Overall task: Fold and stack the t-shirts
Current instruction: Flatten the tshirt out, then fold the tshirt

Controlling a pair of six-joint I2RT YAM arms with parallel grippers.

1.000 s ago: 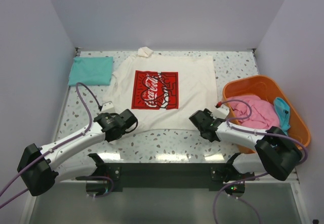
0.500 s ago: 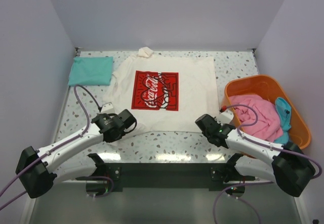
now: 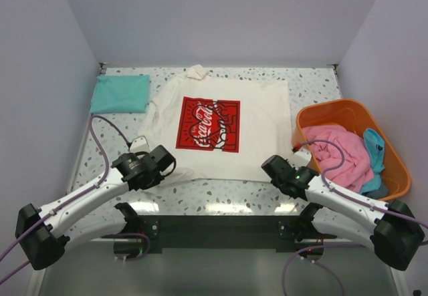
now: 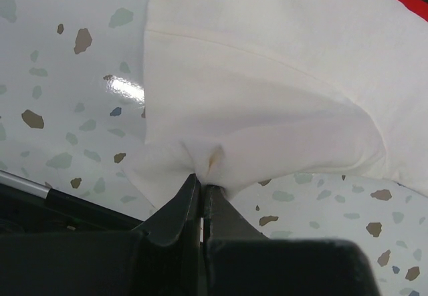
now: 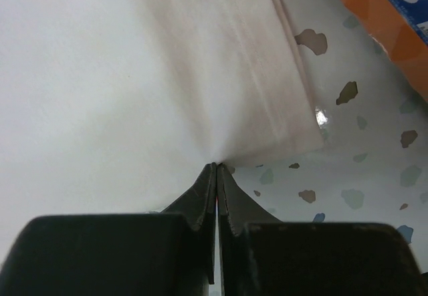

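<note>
Now the soft cream t-shirt [image 3: 257, 115] lies spread flat on the speckled terrazzo table [image 3: 221, 190] with its red square print [image 3: 208, 124] facing up. It sits between the folded teal t-shirt [image 3: 120, 93] and the glossy orange basket [image 3: 348, 107], which holds a crumpled pink t-shirt [image 3: 338, 156] and a blue t-shirt [image 3: 374, 150]. The left gripper [image 4: 201, 184] is pinched tight on the near left sleeve, puckering the cloth. The right gripper [image 5: 217, 165] is likewise closed on the near right hem corner. A second ago the right jaws stood open beside that hem. Both arms have since drawn back, and the shirt has slid nearer.
</note>
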